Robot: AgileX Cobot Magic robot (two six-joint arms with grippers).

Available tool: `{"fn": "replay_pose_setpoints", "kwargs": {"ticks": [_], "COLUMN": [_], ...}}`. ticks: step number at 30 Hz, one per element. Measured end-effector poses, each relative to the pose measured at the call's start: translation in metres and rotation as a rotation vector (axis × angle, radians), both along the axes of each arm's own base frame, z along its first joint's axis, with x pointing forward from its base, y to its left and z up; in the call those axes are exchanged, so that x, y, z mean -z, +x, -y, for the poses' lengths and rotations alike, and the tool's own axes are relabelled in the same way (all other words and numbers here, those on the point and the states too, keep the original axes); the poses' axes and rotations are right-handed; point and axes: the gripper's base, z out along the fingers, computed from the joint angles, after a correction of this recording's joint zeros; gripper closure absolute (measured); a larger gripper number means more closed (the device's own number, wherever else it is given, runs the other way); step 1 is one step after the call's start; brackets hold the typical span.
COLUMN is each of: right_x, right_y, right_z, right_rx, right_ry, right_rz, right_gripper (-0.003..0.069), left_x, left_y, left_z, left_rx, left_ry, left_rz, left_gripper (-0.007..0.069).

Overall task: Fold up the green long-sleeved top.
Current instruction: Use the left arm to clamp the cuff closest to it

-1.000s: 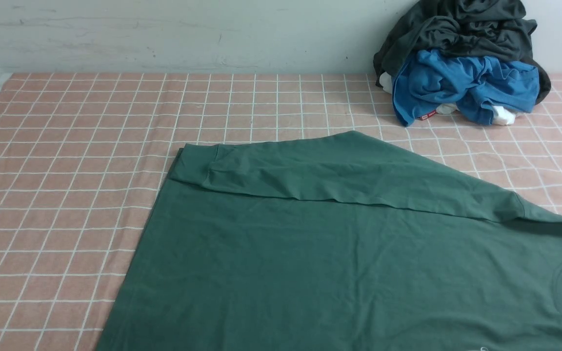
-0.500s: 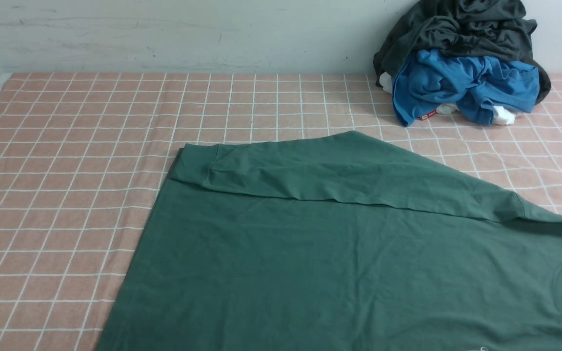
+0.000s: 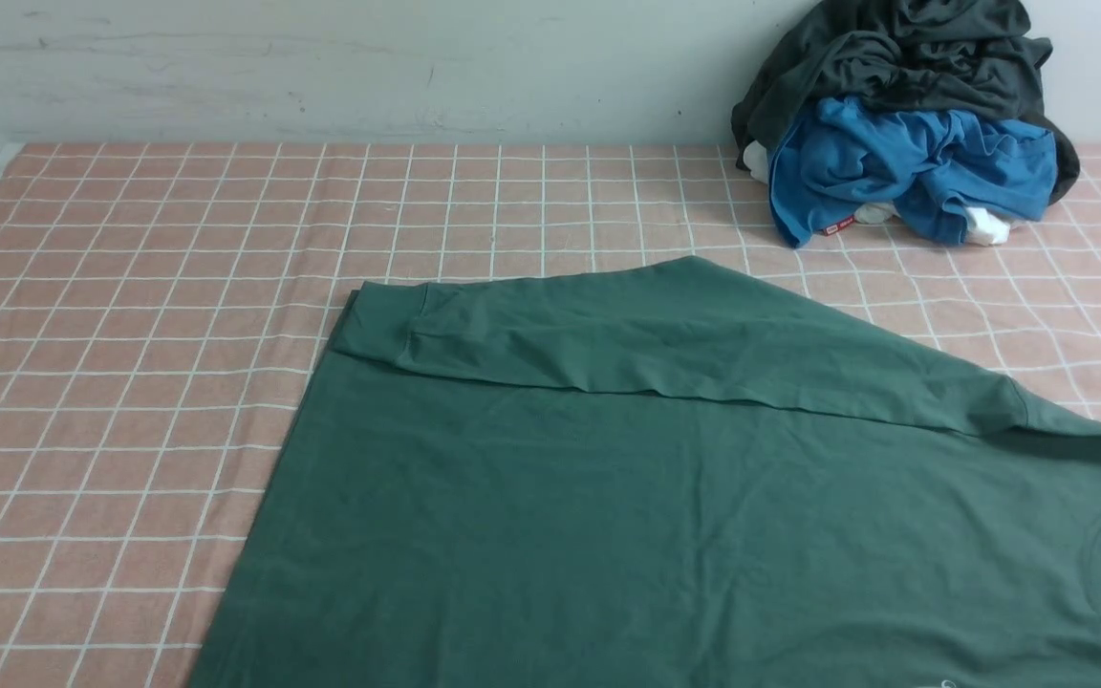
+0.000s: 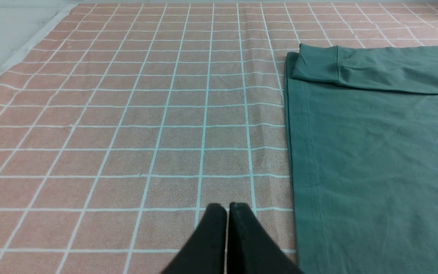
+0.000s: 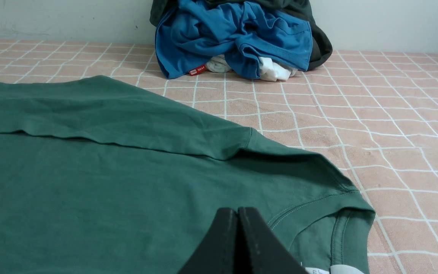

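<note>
Green long-sleeved top (image 3: 665, 516) flat, 12 o'clock sleeve (image 3: 684, 344) folded in to square it. Left gripper (image 4: 227, 207) off hem (image 4: 290, 152), right gripper (image 5: 238, 211) over collar (image 5: 340, 232): both closed, empty.

left hand (image 4: 224, 208): closed tight, empty | right hand (image 5: 238, 211): closed tight, probably hovering

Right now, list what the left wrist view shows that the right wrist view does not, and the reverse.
Left wrist only: the sleeve cuff and stitched edge of the green top, and the left fingers, shut, over bare checked cloth beside the top.
Right wrist only: the top's neck, the right fingers, shut above the top, and the pile by the wall: blue garment, dark grey garment, white cloth.
Both: the green top, its sleeve folded across the body, lying on the checked cloth.
</note>
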Motion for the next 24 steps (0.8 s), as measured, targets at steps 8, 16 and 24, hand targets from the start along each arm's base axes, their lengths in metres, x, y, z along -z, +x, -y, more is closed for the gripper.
{"fn": "replay_pose_setpoints", "kwargs": {"ticks": [8, 16, 24], "right_x": [0.0000, 0.0000, 0.0001], "right_y": [0.0000, 0.0000, 0.0000], "right_z": [0.0000, 0.0000, -0.0006], "right_rx": [0.000, 0.000, -0.002], "right_ry": [0.000, 0.000, 0.025], "right_rz": [0.000, 0.000, 0.000], "right_gripper": [0.0673, 0.0673, 0.0673], "left_x": [0.0000, 0.0000, 0.0000], "left_y": [0.0000, 0.0000, 0.0000], "left_z": [0.0000, 0.0000, -0.0002], "left_rx": [0.000, 0.000, 0.000], "left_ry": [0.000, 0.000, 0.006], "left_rz": [0.000, 0.000, 0.000], "left_gripper": [0.0627, 0.0627, 0.0627]}}
